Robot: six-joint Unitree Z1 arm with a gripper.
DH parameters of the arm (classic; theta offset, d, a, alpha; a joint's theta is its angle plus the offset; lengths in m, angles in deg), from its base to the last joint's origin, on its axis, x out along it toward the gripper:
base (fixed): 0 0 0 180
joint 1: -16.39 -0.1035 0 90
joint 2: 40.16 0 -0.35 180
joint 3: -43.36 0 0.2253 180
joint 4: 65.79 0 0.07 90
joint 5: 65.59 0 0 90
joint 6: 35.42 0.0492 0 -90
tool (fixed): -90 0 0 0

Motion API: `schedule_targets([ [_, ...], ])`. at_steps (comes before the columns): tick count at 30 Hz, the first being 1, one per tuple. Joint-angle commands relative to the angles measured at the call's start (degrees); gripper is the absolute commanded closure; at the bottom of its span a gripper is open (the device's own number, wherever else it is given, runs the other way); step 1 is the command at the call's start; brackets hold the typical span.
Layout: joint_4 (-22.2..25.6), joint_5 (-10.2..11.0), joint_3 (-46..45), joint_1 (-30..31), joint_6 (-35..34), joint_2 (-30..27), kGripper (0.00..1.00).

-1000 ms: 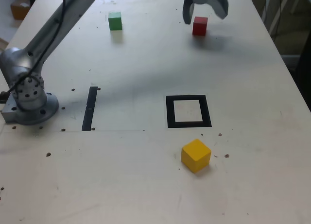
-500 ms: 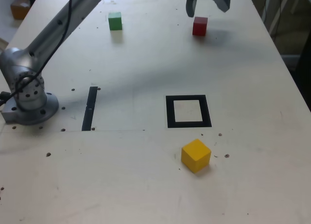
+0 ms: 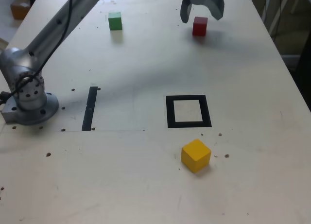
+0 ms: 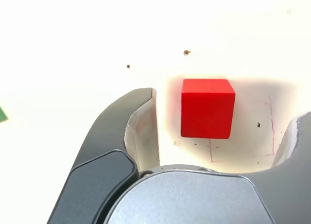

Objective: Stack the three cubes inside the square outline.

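The red cube (image 3: 199,26) sits at the far end of the table, right of centre in the exterior view. My gripper (image 3: 201,13) hangs open just above and behind it, fingers spread to either side. In the wrist view the red cube (image 4: 207,108) lies between the two fingers (image 4: 138,124), touching neither. The green cube (image 3: 115,21) rests at the far end, toward the exterior view's left. The yellow cube (image 3: 196,155) stands near the front, just in front of the square outline (image 3: 188,111), whose pale centre holds nothing.
A narrow black strip (image 3: 90,108) lies on the table left of the outline in the exterior view. The arm's grey base (image 3: 28,100) stands at the left edge. Small screw holes dot the tabletop. An orange object (image 3: 20,8) sits beyond the far left corner.
The gripper rose toward the far edge, then came back down and slightly left, closer over the red cube. The cubes have not moved.
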Motion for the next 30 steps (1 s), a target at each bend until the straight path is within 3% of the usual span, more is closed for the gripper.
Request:
schedule_targets([
  [1,-0.11,-0.53,-0.47,-0.08,0.06,0.09,0.08],
  [15,-1.33,-0.76,-1.65,-0.14,-0.01,1.44,0.21],
  [24,-1.78,-1.93,-1.74,-0.16,0.49,2.10,0.37],
  [30,-1.80,-1.99,-1.70,-0.15,0.52,2.38,0.40],
])
